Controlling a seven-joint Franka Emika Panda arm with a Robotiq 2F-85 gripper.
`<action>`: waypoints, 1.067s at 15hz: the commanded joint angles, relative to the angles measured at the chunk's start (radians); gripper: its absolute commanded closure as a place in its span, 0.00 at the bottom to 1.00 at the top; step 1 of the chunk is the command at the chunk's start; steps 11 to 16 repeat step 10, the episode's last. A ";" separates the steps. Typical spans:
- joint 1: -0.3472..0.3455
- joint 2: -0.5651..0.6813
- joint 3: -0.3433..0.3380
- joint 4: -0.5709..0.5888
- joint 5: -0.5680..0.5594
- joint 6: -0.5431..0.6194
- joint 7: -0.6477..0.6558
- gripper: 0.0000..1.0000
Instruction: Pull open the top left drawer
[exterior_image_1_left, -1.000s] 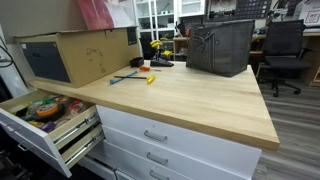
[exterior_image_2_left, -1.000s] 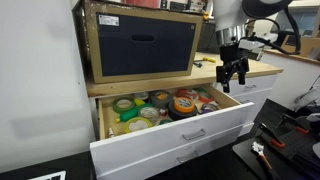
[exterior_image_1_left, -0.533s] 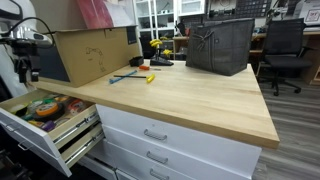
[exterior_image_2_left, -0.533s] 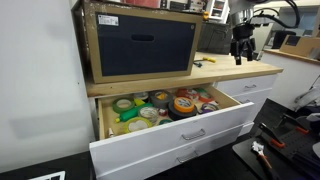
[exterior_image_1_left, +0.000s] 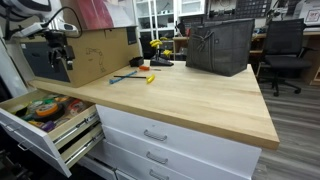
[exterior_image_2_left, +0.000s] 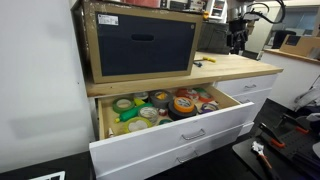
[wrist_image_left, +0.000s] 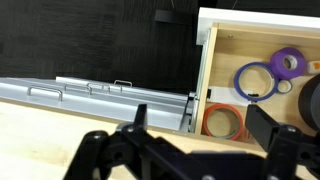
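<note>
The gripper (exterior_image_1_left: 56, 58) hangs above the front edge of the countertop (exterior_image_1_left: 180, 95), just in front of the cardboard box (exterior_image_1_left: 90, 55). In the wrist view its 2 fingers (wrist_image_left: 100, 155) are spread wide with nothing between them.

From the gripper, the top left drawer (exterior_image_2_left: 150, 150) lies at about 7 o'clock in both exterior views. It stands pulled well out, but the task is not done yet.

The drawer is full of tape rolls (exterior_image_2_left: 185, 103), so it probably rolls on its rails with some weight and slight drag. The front is stiff and the painted face is slippery, so the silver handle (exterior_image_2_left: 193, 133) at the middle of the front is the sound place to grip. Pull it straight out to avoid racking.
</note>
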 joint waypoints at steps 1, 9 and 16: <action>-0.019 0.071 -0.017 0.109 0.011 0.041 0.015 0.00; -0.018 0.075 -0.021 0.085 0.005 0.132 0.041 0.00; -0.018 0.075 -0.021 0.085 0.005 0.132 0.041 0.00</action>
